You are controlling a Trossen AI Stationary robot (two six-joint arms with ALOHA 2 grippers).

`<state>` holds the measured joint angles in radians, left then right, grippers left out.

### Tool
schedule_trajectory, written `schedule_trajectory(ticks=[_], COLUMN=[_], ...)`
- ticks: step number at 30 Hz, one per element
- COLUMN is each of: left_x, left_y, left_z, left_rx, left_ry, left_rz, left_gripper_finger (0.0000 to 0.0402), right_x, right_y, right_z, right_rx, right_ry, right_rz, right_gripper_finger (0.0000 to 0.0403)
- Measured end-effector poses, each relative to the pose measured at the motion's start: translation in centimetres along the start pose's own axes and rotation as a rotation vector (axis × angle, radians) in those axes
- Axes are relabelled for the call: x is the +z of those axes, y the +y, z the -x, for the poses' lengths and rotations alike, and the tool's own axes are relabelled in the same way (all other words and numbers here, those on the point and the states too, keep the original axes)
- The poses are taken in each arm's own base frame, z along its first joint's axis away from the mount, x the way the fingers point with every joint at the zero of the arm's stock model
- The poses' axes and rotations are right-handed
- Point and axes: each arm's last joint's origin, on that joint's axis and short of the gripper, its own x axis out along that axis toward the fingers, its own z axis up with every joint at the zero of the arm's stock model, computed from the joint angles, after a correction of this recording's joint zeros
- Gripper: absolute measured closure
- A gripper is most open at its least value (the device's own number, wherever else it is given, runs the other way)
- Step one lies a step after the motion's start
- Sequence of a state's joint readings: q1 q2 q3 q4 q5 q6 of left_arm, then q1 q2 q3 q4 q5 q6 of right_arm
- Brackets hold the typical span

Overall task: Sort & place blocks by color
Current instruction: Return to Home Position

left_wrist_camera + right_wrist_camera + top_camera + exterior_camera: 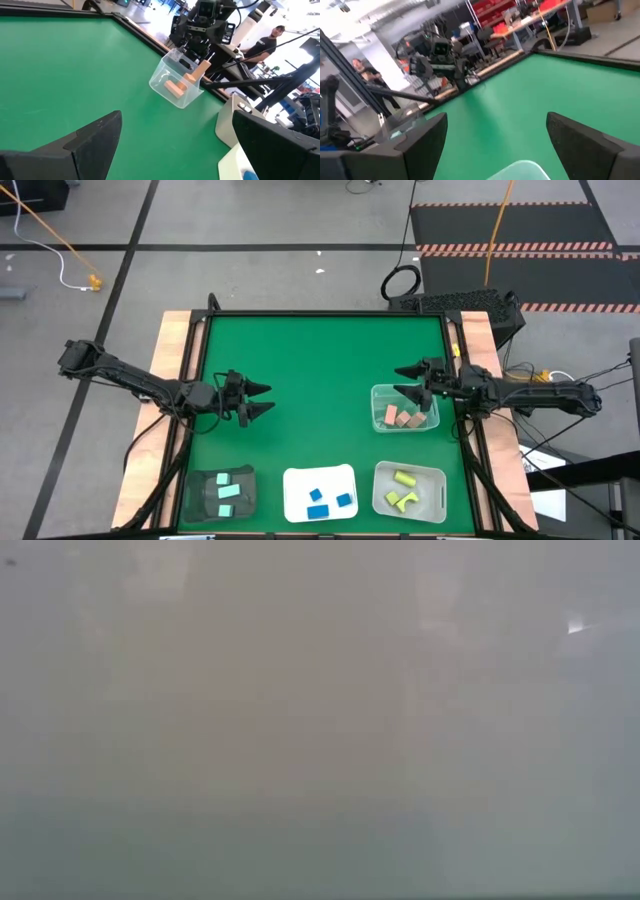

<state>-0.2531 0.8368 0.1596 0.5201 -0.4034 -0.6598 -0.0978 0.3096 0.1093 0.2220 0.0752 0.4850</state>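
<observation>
The blocks lie sorted in four containers. Tan blocks (pixel 402 418) sit in a clear bin (pixel 380 395) at the right, also seen in the left wrist view (pixel 176 87). Along the near edge, mint blocks (pixel 229 491) lie in a dark tray (pixel 200 498), blue blocks (pixel 322 500) on a white tray (pixel 295 485), and yellow blocks (pixel 402 488) in a grey bin (pixel 435 492). My left gripper (pixel 270 400) stands open over bare green at the left. My right gripper (pixel 399 381) stands open at the clear bin's far rim. The low view shows nothing but a grey blur.
The green table top (pixel 320 360) has raised black side rails (pixel 170 340). Beyond the table there are cables and a striped floor mat (pixel 520 230). A person (pixel 265 42) stands in the room behind the right arm, and another (pixel 362 70) behind the left arm.
</observation>
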Motion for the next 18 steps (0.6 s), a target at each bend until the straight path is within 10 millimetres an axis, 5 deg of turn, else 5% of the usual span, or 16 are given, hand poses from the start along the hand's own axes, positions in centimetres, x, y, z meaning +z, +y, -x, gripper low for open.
schedule_trajectory(ticks=[6, 18], left_x=[0.0, 0.0], left_y=[0.0, 0.0], left_z=[0.0, 0.0], left_rx=[0.000, -0.001], left_ry=[0.000, 0.000], left_rz=[0.005, -0.013], left_gripper_finger=[0.0023, 0.0023], right_x=[0.8, 0.7], right_y=[0.4, 0.3], right_z=[0.1, 0.1], right_rx=[0.080, 0.051], right_ry=[-0.153, -0.164], right_rz=[-0.014, 0.009], right_gripper_finger=[0.0073, 0.0073])
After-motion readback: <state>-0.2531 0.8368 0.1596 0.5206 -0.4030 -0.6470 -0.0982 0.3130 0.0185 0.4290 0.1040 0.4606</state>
